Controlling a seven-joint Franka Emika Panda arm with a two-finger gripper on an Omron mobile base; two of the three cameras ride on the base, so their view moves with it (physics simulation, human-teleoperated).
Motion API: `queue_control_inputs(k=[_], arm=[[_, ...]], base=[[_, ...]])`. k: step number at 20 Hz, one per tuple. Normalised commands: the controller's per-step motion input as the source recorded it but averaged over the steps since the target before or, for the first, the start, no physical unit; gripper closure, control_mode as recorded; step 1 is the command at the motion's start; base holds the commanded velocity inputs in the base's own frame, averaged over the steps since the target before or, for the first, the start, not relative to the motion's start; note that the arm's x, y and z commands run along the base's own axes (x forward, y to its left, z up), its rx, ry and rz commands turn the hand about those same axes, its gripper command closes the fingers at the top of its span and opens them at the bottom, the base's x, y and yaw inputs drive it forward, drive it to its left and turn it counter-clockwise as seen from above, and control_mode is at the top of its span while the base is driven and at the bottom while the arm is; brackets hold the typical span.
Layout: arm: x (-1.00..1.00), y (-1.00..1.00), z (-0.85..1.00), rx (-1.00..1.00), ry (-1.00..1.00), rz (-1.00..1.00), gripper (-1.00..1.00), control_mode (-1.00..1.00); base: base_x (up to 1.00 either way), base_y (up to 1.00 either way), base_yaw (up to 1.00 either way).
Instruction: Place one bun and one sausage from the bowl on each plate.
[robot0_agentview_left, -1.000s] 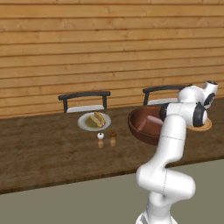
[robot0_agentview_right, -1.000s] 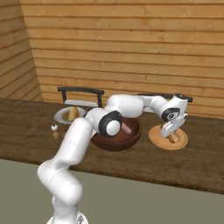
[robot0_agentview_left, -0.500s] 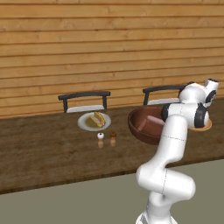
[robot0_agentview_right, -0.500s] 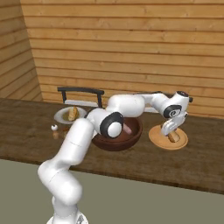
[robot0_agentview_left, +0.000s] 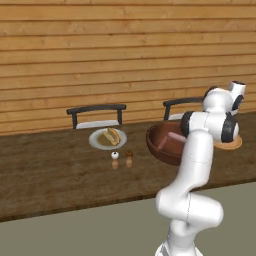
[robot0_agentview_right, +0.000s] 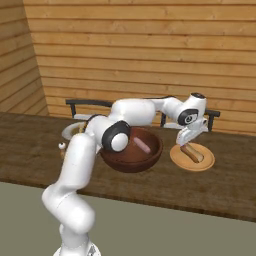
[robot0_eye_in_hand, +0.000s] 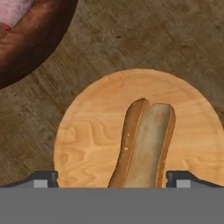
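The tool (robot0_agentview_right: 190, 141) hangs just above the wooden plate (robot0_eye_in_hand: 87, 144) at the right end of the desk (robot0_agentview_left: 55, 175), its two tips spread wide at either side of the bun (robot0_eye_in_hand: 144, 140) and gripping nothing. The bun lies flat on that plate, split side up; in the hand view its long axis runs from about 6 o'clock up to 12 o'clock, leaning slightly toward 1, and its near end sits between the tips. The risk from here, as I judge it, is lifting away carelessly: a tip that catches the bun's side could drag or roll it toward the plate's edge. This plate has no sausage, so one must come next from the bowl (robot0_agentview_right: 131, 159), which sits just beside the plate at its 10 o'clock in the hand view and has a sausage (robot0_agentview_right: 141, 145) lying in it. The pale plate (robot0_agentview_left: 100, 142) farther left along the desk already carries food.
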Motion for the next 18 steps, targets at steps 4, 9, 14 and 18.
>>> queue_control_inputs(k=[4,9,14,18], arm=[[-0.54,0.71,0.72,0.00,-0.03,-0.02,-1.00,-1.00],[-0.55,1.00,0.08,-0.03,0.00,-0.09,-1.00,-1.00],[-0.17,1.00,0.00,0.00,0.00,-0.34,-1.00,-1.00],[-0.04,1.00,0.08,-0.05,0.01,-0.45,-1.00,-1.00]], base=[[0.00,0.00,0.00],[0.00,0.00,0.00],[0.00,0.00,0.00],[0.00,0.00,0.00]])
